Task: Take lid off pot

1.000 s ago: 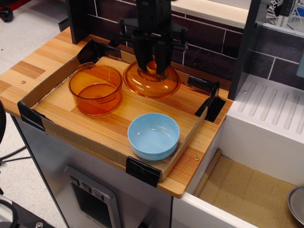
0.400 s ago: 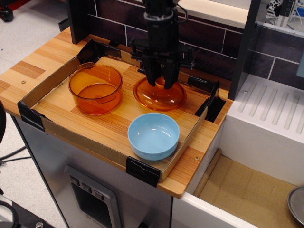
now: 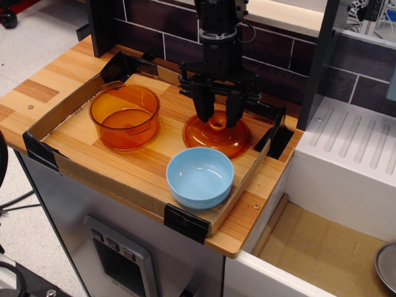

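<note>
The see-through amber pot (image 3: 124, 116) stands uncovered at the left of the cardboard tray (image 3: 86, 176). The amber lid (image 3: 209, 140) lies flat on the tray's wooden floor to the right of the pot, knob up, just behind the blue bowl. My gripper (image 3: 218, 120) hangs straight down over the lid. Its two black fingers (image 3: 202, 111) stand on either side of the small orange knob, with a gap showing, so it looks open.
A light blue bowl (image 3: 200, 176) sits at the tray's front right, close to the lid. The tray's black-taped corner (image 3: 272, 133) rises right of the lid. A brick wall is behind, and a white drainboard (image 3: 352, 145) lies to the right, past a gap.
My gripper carried the lid rightward and forward, away from the pot, and lowered it onto the tray. The fingers now stand wider around the knob.
</note>
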You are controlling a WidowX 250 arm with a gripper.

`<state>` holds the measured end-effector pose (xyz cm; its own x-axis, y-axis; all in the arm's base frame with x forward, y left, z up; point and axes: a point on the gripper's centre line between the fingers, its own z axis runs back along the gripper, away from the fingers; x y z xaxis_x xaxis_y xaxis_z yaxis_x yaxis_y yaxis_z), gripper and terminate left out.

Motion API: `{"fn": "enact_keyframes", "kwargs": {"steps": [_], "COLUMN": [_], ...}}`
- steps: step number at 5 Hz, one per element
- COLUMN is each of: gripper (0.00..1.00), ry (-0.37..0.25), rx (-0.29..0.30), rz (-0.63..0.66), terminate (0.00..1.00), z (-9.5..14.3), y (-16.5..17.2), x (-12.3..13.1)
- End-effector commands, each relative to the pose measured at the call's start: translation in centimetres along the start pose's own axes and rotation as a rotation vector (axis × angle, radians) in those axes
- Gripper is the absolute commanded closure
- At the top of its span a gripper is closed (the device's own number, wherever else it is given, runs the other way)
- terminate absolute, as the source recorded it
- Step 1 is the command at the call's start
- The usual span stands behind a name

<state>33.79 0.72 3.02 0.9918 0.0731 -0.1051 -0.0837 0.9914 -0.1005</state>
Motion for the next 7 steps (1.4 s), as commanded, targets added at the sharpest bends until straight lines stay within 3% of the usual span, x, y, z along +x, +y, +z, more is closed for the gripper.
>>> {"fn": "enact_keyframes", "kwargs": {"steps": [1, 2, 3, 6, 7], "gripper": [0.00, 0.00, 0.00, 0.00, 0.00], "ry": [-0.062, -0.090, -0.075, -0.075, -0.075], "rx": [-0.068, -0.101, -0.124, -0.124, -0.124], "rz": [-0.025, -0.045, -0.054, -0.054, -0.054], "terminate": [0.00, 0.00, 0.00, 0.00, 1.00], "z": [3.8, 8.3, 10.2, 10.2, 10.2], "y": [-0.2, 1.3, 1.3, 1.3, 1.3], "x": [0.3, 0.6, -0.2, -0.2, -0.2]}}
